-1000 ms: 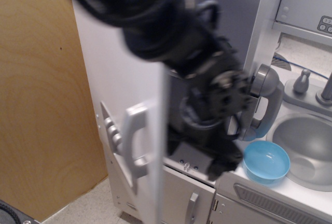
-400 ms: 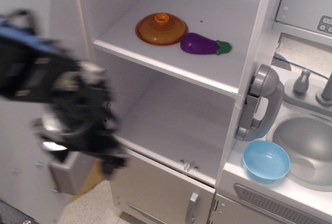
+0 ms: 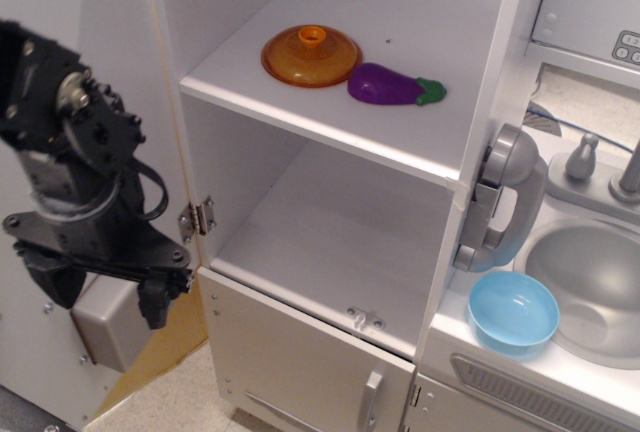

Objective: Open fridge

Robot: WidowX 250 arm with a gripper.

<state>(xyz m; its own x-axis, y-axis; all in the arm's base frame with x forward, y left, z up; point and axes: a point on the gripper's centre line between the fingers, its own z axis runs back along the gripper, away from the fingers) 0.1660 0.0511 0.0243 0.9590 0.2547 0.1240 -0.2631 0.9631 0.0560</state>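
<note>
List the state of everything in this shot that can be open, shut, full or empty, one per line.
fridge: large door swung fully open, shelves exposed
upper shelf: holds an orange lid and a purple eggplant
lower shelf: empty
small lower door: shut
blue bowl: upright, empty
sink: empty
gripper: jaws open, holding nothing
</note>
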